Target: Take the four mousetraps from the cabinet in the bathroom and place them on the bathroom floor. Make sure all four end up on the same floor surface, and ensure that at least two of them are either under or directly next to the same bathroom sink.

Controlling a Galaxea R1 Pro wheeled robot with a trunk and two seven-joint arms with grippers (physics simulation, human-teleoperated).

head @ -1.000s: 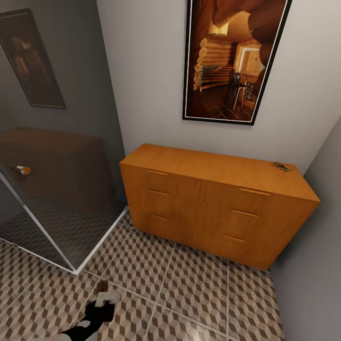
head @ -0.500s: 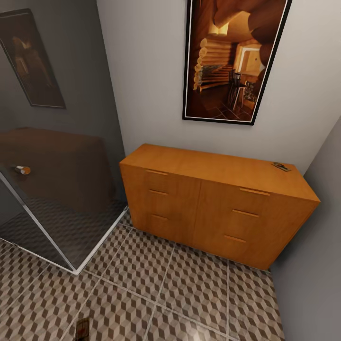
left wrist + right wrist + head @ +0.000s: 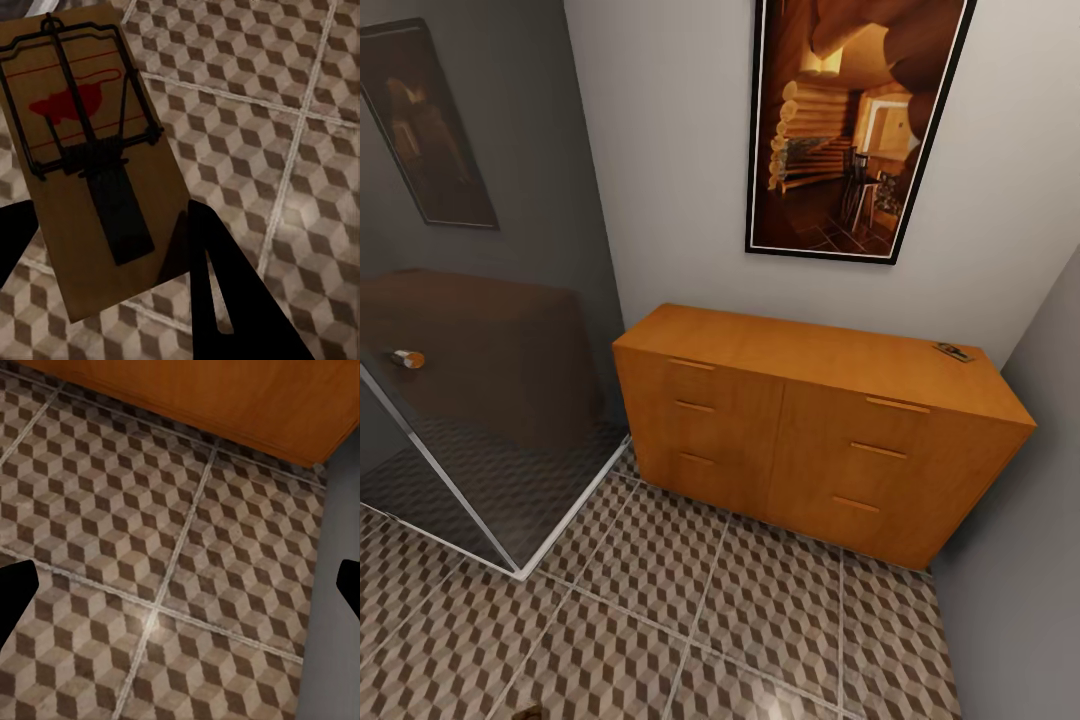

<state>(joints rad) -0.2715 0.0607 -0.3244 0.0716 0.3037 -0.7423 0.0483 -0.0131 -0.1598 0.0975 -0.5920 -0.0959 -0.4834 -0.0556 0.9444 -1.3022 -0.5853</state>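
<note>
Lowered left gripper [image 3: 112, 247] now holds mousetrap [image 3: 90, 157] over bathroom floor [image 3: 285, 90].

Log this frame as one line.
left tool: holding mousetrap over bathroom floor | right tool: open | another mousetrap on cabinet

My bathroom floor [image 3: 760, 610], cube-patterned tile, carries the orange-brown cabinet [image 3: 810, 440] at the far wall; one mousetrap [image 3: 953, 351] lies on the cabinet top's far right corner.
</note>
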